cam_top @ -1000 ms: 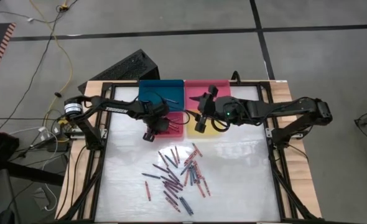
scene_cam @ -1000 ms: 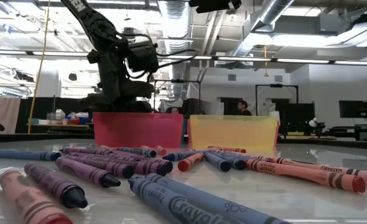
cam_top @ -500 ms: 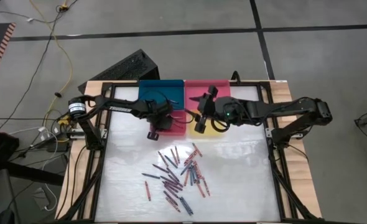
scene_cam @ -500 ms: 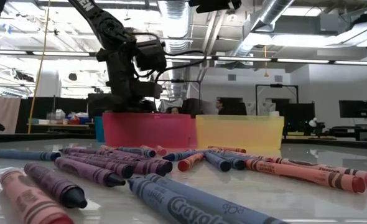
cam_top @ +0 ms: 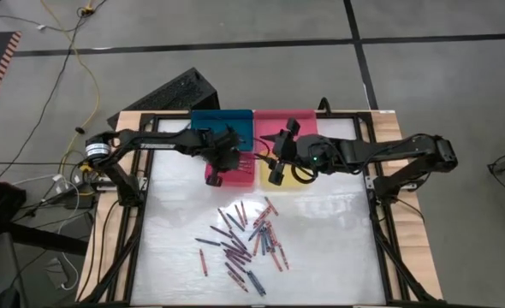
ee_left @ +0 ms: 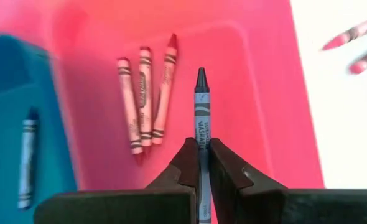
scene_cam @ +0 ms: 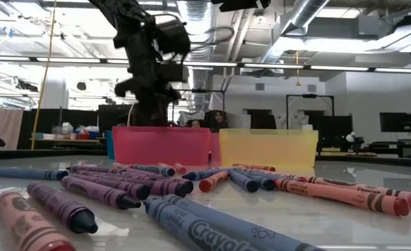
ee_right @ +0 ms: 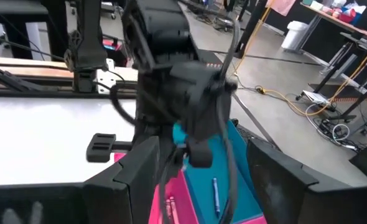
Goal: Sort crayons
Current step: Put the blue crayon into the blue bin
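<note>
A dark blue crayon (ee_left: pixel 200 112) is clamped between the closed fingers of the left pincer (ee_left: pixel 200 163), its tip pointing forward above the pink tray (ee_left: pixel 246 93). Three pink crayons (ee_left: pixel 145 99) lie side by side on that tray's floor, and one blue crayon (ee_left: pixel 27 158) lies in the blue tray (ee_left: pixel 9 93) beside it. The remaining crayons (cam_top: pixel 248 239) are scattered in a loose pile on the table (cam_top: pixel 321 257), well apart from the trays. The right pincer (cam_top: pixel 276 171) hangs with its fingers spread wide, holding nothing, over the yellow tray (cam_top: pixel 308 180), just beside the left arm.
</note>
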You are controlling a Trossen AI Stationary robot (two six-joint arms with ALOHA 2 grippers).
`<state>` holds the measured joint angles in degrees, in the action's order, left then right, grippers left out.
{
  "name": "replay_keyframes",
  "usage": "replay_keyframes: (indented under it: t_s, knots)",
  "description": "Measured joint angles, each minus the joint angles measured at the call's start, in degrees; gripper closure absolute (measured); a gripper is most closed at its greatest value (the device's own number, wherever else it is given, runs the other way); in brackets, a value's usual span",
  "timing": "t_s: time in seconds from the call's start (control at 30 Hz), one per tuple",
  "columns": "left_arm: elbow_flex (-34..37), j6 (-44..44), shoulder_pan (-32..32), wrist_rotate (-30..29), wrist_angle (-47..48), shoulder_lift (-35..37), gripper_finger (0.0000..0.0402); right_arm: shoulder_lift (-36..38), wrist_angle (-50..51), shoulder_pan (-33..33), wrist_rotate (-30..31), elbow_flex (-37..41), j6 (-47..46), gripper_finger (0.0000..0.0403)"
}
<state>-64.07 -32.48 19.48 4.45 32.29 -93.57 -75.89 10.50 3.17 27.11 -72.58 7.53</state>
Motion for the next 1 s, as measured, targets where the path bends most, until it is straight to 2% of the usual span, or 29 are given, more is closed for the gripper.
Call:
replay_keyframes:
  t_s: [0.2,0.43,0.6,0.73,0.87,1.0]
  knots:
    - [0.0,2.9,1.7,0.7,-0.4,10.1,0.0401,2.6,-0.3,1.3,0.0,0.0,0.0,0.0163]
    - [1.7,7.7,3.2,5.9,-4.1,25.3,0.0401,3.1,-1.3,2.5,0.0,0.0,-0.1,0.0163]
    - [8.1,12.4,3.2,8.2,-14.3,36.5,0.0401,1.5,-3.9,2.4,-1.6,0.0,-0.1,0.0163]
    - [14.8,16.6,3.2,7.9,-24.2,43.2,0.0401,-0.2,-8.0,1.8,-3.2,0.0,1.1,0.0163]
    - [22.3,19.7,3.2,7.3,-34.3,47.5,0.0401,-2.7,-12.9,1.5,-5.7,0.0,2.7,0.0163]
    - [29.1,23.3,3.2,7.4,-46.1,49.4,0.0401,-7.2,-22.1,0.6,-10.4,0.0,4.5,0.0163]
